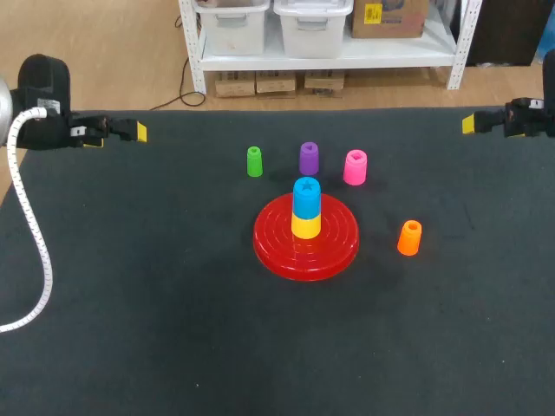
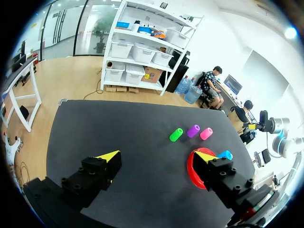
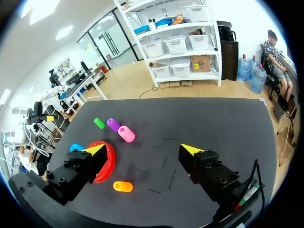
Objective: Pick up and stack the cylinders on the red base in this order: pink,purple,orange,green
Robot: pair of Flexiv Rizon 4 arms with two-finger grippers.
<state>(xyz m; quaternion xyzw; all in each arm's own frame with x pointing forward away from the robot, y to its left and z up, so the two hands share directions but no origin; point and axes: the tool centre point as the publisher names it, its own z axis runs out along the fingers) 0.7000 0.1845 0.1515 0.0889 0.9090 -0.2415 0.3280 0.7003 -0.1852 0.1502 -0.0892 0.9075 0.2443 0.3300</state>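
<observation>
The red base (image 1: 306, 238) lies mid-table with a yellow cylinder and a blue one (image 1: 306, 196) stacked on its peg. Behind it stand the green cylinder (image 1: 254, 161), the purple cylinder (image 1: 309, 159) and the pink cylinder (image 1: 355, 167). The orange cylinder (image 1: 409, 237) stands to the base's right. My left gripper (image 2: 156, 156) hovers open at the table's far left edge, empty; the green (image 2: 176, 134), purple (image 2: 193, 130) and pink (image 2: 206, 133) cylinders lie ahead of it. My right gripper (image 3: 142, 149) is open and empty at the far right edge, with the orange cylinder (image 3: 123, 186) and pink cylinder (image 3: 126, 134) ahead.
The table is covered by a dark mat (image 1: 156, 286). A white cable (image 1: 35, 260) hangs from my left arm over the mat's left side. My right arm's gripper (image 1: 473, 123) sits near the back right corner.
</observation>
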